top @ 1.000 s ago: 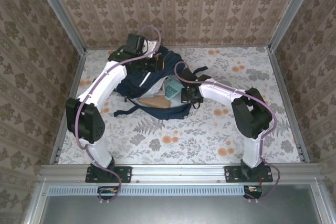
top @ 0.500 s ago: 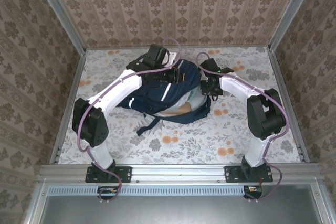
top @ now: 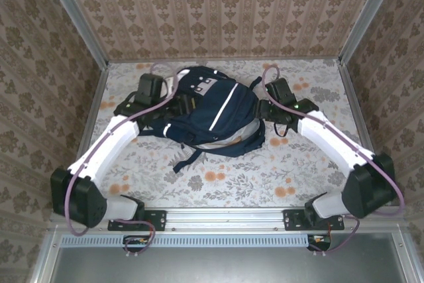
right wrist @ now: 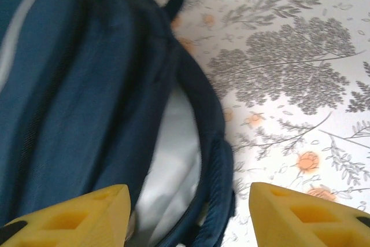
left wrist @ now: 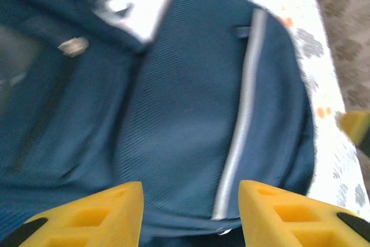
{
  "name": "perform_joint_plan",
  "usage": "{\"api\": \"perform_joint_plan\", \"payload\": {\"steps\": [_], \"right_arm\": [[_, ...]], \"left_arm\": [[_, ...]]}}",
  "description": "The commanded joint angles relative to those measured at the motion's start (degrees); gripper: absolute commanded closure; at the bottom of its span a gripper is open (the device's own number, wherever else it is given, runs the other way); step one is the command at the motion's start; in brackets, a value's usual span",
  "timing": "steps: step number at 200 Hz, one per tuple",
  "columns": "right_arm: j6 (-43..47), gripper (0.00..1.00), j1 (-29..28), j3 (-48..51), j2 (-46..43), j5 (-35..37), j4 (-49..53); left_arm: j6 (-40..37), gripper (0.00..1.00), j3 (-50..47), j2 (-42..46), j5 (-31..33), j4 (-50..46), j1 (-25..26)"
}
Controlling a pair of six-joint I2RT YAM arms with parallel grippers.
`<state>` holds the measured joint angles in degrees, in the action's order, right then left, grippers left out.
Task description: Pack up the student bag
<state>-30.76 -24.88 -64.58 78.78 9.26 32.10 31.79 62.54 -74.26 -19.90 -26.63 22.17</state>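
The student bag lies at the back middle of the table, navy front up, white stripe slanting across it and white-grey patches at its far end. My left gripper is at its left side and stands open; the bag lies just beyond its yellow fingers. My right gripper is at the bag's right side, also open. Between its fingers the bag's mouth gapes slightly, showing pale grey lining inside the dark rim. Neither gripper holds anything.
A dark strap trails from the bag toward the near left. The floral tablecloth is bare in front of the bag. Wallpapered walls and metal posts close in the left, back and right.
Both grippers went from shut to open and let go of the bag. The bag shifted to the right and now lies front up, hiding the things inside. Both arms swung outward to its sides.
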Motion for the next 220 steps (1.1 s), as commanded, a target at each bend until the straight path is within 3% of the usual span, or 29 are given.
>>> {"api": "perform_joint_plan", "payload": {"steps": [1, 32, 69, 116, 172, 220], "right_arm": [[-2.49, 0.43, -5.67, 2.75, -4.33, 4.46, -0.98], [-5.43, 0.42, -15.44, 1.90, -4.50, 9.42, -0.26], [-7.03, 0.42, -24.03, -1.33, -0.83, 13.28, 0.38], [-8.96, 0.42, -30.07, -4.62, 5.34, 14.82, -0.01], [-10.33, 0.40, -36.39, -8.83, 11.81, 16.29, -1.03], [-11.01, 0.38, -42.26, -13.28, 19.21, 18.61, -3.87]], "left_arm": [[5.02, 0.53, -8.02, 2.53, -0.90, 2.55, -5.05], [12.43, 0.52, -17.10, 0.22, -8.70, 11.96, -12.31], [18.24, 0.49, -20.22, -5.57, -12.73, 19.33, -14.59], [21.19, 0.47, -24.14, -7.64, -12.15, 21.75, -14.90], [22.82, 0.44, -28.55, 3.96, -7.29, 15.24, -15.27], [24.41, 0.42, -31.78, -1.01, -8.88, 25.97, -16.31]]}}
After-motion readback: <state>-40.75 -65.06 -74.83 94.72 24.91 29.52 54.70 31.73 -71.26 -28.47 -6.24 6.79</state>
